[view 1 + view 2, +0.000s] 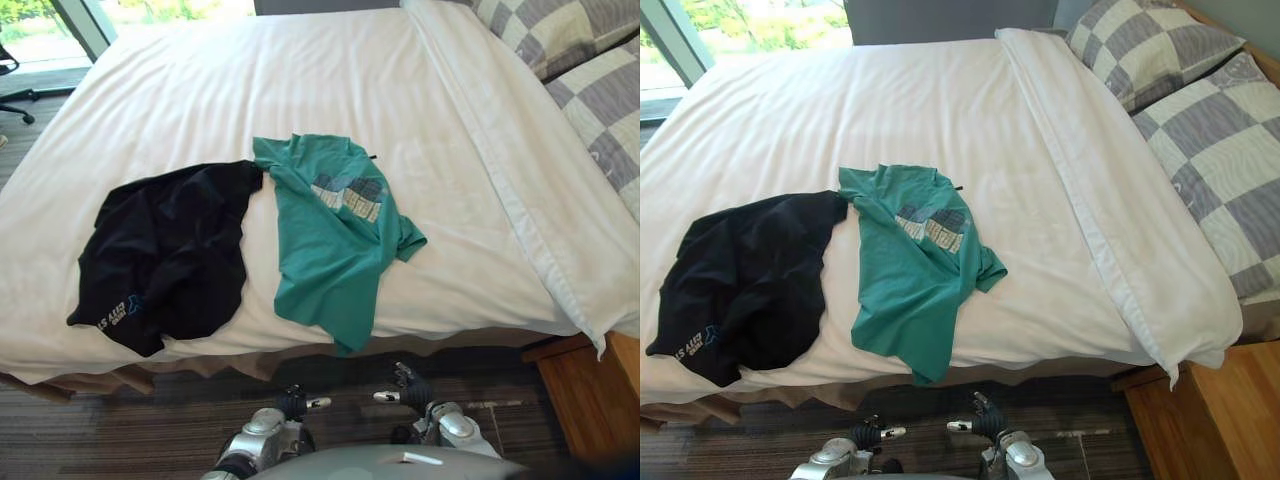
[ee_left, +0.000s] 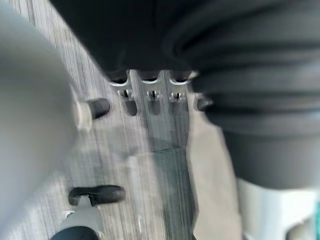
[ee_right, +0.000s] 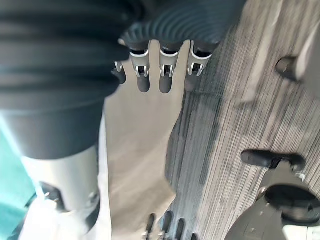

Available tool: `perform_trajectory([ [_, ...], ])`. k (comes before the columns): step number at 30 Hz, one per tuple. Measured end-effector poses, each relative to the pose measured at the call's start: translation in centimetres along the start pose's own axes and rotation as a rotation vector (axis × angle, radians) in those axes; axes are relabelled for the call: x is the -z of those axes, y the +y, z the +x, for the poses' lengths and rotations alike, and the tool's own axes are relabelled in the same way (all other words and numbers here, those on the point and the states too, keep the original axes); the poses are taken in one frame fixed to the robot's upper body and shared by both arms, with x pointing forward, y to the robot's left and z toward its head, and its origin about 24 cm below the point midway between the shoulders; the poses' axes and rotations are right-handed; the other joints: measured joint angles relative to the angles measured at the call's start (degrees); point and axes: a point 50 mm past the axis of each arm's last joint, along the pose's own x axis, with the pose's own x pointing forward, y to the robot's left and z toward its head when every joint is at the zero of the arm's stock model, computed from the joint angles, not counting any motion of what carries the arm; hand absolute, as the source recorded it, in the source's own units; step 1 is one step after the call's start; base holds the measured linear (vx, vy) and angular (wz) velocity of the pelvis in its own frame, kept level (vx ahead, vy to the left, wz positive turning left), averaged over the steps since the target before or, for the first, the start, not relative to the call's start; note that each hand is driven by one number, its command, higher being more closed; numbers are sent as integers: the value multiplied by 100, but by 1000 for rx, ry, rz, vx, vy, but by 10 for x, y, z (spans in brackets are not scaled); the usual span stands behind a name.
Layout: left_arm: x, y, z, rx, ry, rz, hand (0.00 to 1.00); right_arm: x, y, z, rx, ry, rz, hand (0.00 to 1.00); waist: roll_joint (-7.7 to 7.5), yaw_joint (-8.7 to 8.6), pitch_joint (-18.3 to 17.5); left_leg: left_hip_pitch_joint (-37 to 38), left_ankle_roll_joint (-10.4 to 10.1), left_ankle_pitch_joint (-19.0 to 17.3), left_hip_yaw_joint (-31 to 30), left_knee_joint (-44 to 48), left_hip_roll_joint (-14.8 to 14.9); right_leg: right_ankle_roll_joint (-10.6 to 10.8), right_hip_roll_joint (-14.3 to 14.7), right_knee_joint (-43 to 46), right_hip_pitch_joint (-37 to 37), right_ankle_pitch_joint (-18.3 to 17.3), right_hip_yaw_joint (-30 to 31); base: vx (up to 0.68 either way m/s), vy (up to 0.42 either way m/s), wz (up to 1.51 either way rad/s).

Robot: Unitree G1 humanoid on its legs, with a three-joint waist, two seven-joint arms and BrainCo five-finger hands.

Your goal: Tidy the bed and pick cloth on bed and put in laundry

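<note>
A green T-shirt (image 1: 335,250) lies crumpled on the white bed (image 1: 300,70), its lower end hanging over the near edge. Beside it on the left, touching it at one corner, lies a black garment (image 1: 170,250) with pale print near its hem. Both my hands hang low in front of the bed, below its edge and over the carpet. The left hand (image 1: 295,403) and the right hand (image 1: 405,388) hold nothing. In the wrist views the left hand's fingers (image 2: 150,95) and the right hand's fingers (image 3: 167,75) are relaxed above the floor and the beige bed skirt (image 3: 140,150).
A folded-back white duvet (image 1: 1110,200) runs along the bed's right side, with two checked pillows (image 1: 1150,45) beyond it. A wooden nightstand (image 1: 1210,420) stands at the lower right. An office chair base (image 1: 15,95) sits by the window at the far left.
</note>
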Motion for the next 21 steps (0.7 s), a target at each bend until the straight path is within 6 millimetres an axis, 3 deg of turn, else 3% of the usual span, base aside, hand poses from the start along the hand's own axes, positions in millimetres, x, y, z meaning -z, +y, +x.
perform_trajectory([
  [2,-11,2,1,2,-53,-15,0,-1,-14,0,62,32,15,0,-27,6,280,-357,-86,-120,269,1110,148,-26,-134,173,-130,-71,330,-156,39,-61],
  [4,-14,2,2,10,-65,-39,0,-5,-26,-2,106,21,-10,0,42,-21,378,-603,-84,-120,528,1806,297,-13,-199,488,-304,-130,527,-147,56,-73],
  [6,-12,4,1,13,-61,-36,0,-8,-33,-5,137,-3,2,0,58,-74,429,-555,-72,-129,624,1893,307,-20,-255,1023,-580,-309,755,-79,87,-56],
  [7,-11,10,0,10,-62,-52,0,-7,-37,-7,155,-9,21,0,-79,-175,491,-492,-98,-209,693,1932,282,-119,-351,1329,-726,-495,889,-68,51,-29],
  [8,-11,11,0,11,-63,-58,0,-4,-39,-9,168,-4,32,0,-78,-208,489,-494,-44,-279,688,1977,351,-149,-358,1432,-773,-548,936,-65,38,-27],
  [9,-7,9,-1,28,-54,-61,0,1,-47,-14,203,-2,60,0,-61,-310,471,-471,72,-441,682,1997,663,-164,-384,1632,-855,-650,1009,-23,30,-19],
  [10,-6,6,-1,48,-51,-68,0,-1,-53,-16,224,-15,60,0,-78,-374,464,-465,91,-426,668,1970,988,-123,-510,1899,-978,-764,1107,-13,54,-13],
  [11,-6,4,-1,61,-50,-69,0,-1,-56,-17,233,-16,58,0,-114,-421,465,-469,121,-378,662,1936,1118,-97,-587,2039,-1031,-817,1139,0,118,2],
  [12,-5,-3,0,104,-48,-70,0,3,-63,-22,253,1,27,0,-178,-488,472,-478,178,-201,592,1756,1379,23,-834,2353,-1129,-974,1210,-4,183,13],
  [14,-6,-18,0,172,-59,-69,0,17,-72,-31,275,60,-24,0,-223,-491,441,-482,196,-15,504,1566,1530,258,-1207,2647,-1227,-1126,1314,15,251,12],
  [15,-7,-30,0,209,-75,-78,0,24,-76,-35,286,87,-46,0,-208,-488,422,-476,212,95,509,1527,1534,500,-1473,2774,-1265,-1179,1411,33,344,11],
  [17,-3,-44,-1,235,-75,-100,0,27,-77,-37,291,93,-59,0,-24,-608,326,-450,45,156,503,1413,1475,835,-1654,2689,-1230,-1140,1423,47,465,10],
  [18,1,-48,-2,243,-69,-114,0,29,-77,-38,290,100,-87,0,70,-648,291,-353,-156,52,492,1307,1362,1057,-1737,2478,-1108,-1039,1415,77,583,1],
  [19,2,-49,-2,249,-61,-122,0,32,-77,-40,289,109,-101,0,115,-638,266,-260,-288,-40,392,1251,1224,1125,-1754,2151,-923,-892,1365,76,537,0],
  [20,5,-47,-2,243,-44,-136,0,37,-75,-41,291,129,-100,0,138,-603,225,-175,-592,-262,321,1113,1083,1169,-1753,1697,-699,-639,1263,155,809,4],
  [21,5,-31,-1,193,-27,-116,0,46,-60,-36,265,159,-67,0,-89,-584,145,-116,-778,-319,406,1026,853,1161,-1948,1073,-431,16,1249,135,655,-9],
])
